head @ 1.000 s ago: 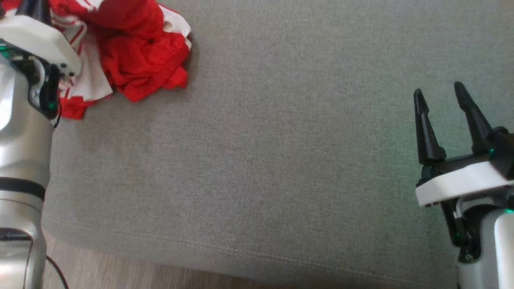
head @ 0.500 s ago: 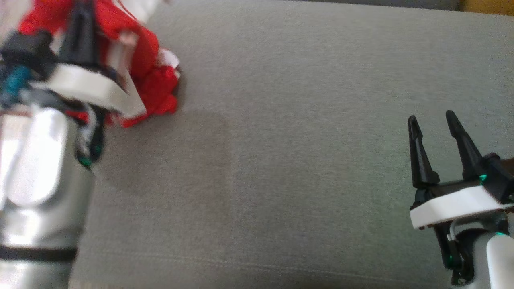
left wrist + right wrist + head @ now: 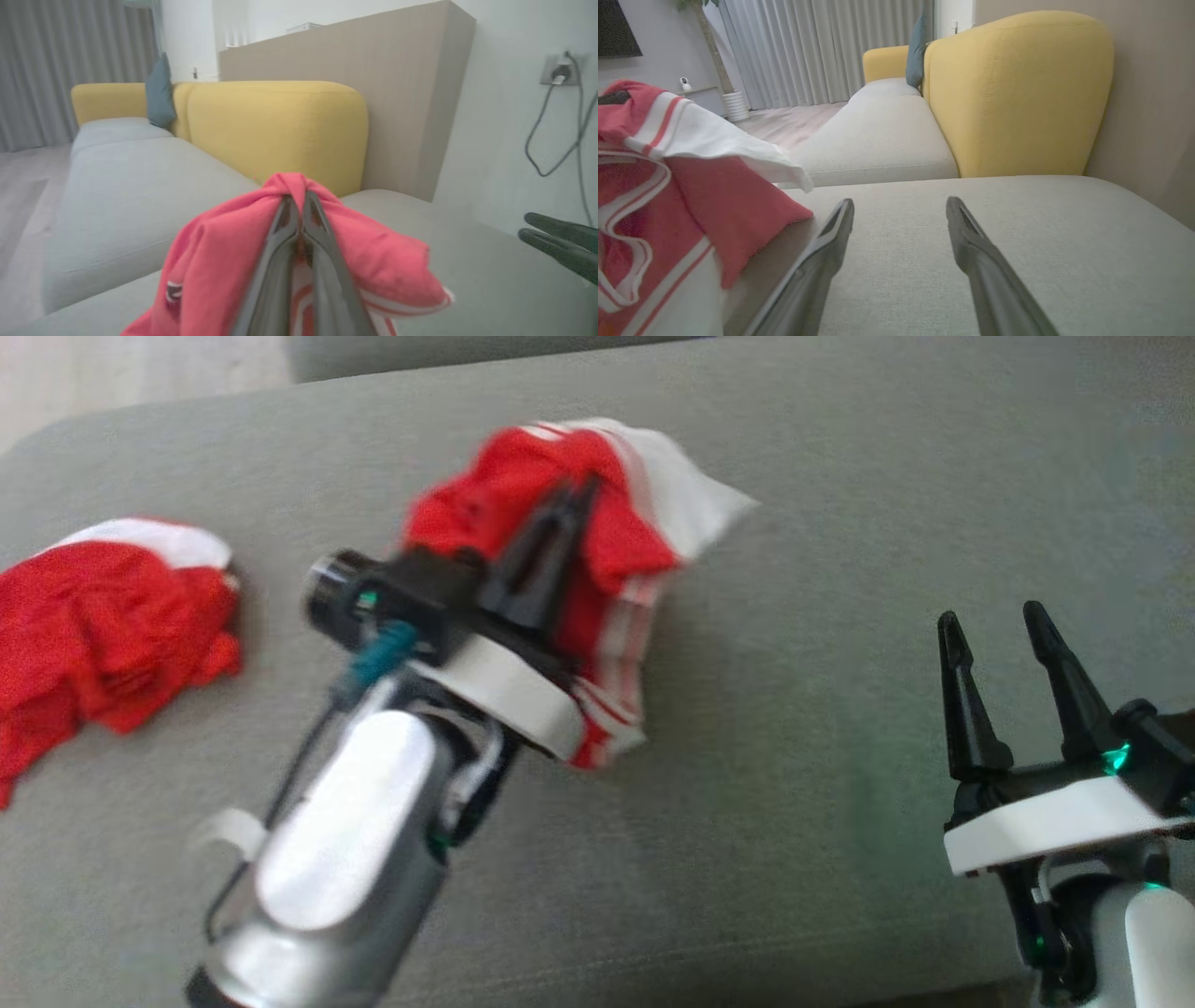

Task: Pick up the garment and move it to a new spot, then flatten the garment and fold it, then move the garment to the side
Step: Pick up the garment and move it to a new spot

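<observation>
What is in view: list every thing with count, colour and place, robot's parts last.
held garment: one, red with white stripes, lifted over the seat
other garment: one, red and white, crumpled on the seat, robot's left
sofa seat: one, grey, beneath both
backrests: two, yellow, behind the seat
pillow: one, teal, against the far backrest
curtains: one set, grey, far end of room
wall socket: one, grey, cable plugged in
left gripper: one, dark, shut on the held garment
right gripper: one, dark, open, empty, robot's right
</observation>
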You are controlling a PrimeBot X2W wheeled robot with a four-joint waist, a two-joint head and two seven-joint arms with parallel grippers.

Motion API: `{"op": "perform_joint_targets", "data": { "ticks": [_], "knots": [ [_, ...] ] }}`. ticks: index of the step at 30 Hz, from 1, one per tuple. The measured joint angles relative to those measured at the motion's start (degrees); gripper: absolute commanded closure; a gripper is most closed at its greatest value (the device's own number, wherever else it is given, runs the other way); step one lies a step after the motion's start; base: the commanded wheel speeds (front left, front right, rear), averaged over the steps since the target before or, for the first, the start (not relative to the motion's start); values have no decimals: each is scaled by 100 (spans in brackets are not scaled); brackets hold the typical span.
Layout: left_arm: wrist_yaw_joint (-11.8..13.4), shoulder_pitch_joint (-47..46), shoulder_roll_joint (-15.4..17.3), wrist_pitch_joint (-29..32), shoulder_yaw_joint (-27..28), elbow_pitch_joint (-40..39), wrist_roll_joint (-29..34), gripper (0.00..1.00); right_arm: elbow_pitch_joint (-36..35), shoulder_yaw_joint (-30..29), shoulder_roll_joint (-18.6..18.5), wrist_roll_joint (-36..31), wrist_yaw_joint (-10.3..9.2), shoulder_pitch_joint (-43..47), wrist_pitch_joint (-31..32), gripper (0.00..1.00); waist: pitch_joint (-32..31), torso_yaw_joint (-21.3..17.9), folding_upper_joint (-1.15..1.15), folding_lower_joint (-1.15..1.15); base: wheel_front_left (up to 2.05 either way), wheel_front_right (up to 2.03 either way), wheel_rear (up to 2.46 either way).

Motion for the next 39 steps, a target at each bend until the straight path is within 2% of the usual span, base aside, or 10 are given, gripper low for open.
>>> {"op": "perform_joint_targets", "data": {
  "ticks": [2, 5, 15, 16, 17, 21, 25, 32, 35, 39],
  "knots": [
    [-122, -40, -204, 0, -316, 111, -4, 100, -4, 2, 1, 9, 0, -3, -4, 0, 95, -265, 0, 0, 0, 0, 0],
    [-187, -110, -319, 101, -623, 400, -40, 100, -3, 2, 1, 55, 0, -4, -54, 0, 248, -460, 0, 0, 0, 0, 0],
    [-427, -104, -365, 237, -1204, 1605, -268, 100, 188, 9, 2, 107, 0, -150, -212, 0, 691, -664, 0, 2, 0, 0, 0],
    [-430, -102, -363, 169, -1255, 1644, -267, 38, 233, 14, 2, 107, 0, -150, -250, 0, 680, -645, 0, 2, 0, 0, 0],
    [-442, -101, -364, 98, -1305, 1667, -266, 0, 274, 22, 3, 107, 0, -149, -252, 0, 655, -620, 0, 1, 0, 0, 0],
    [-360, -12, -374, -293, -1296, 1607, -268, 0, 413, 60, 3, 187, 0, -148, -256, 0, 513, -481, 0, 1, 0, 0, 0],
    [-40, 234, -288, -614, -1033, 1272, -270, 0, 472, 92, 3, 166, 0, -142, -253, 0, 299, -322, 0, 0, 0, 0, 0],
    [611, 784, 247, -816, -123, 694, -430, 0, 499, 87, 3, 73, 0, -93, -218, 0, -44, 23, 0, 0, 0, 0, 0],
    [748, 1059, 426, -821, 256, 556, -536, 0, 512, 89, 3, 20, 0, -83, -138, 0, -189, 145, 0, 0, 0, 0, 0],
    [794, 1444, 680, -824, 660, 357, -621, 0, 502, 79, 3, -20, 0, 53, -89, 0, -371, 279, 0, 0, 0, 0, 0]
  ]
}}
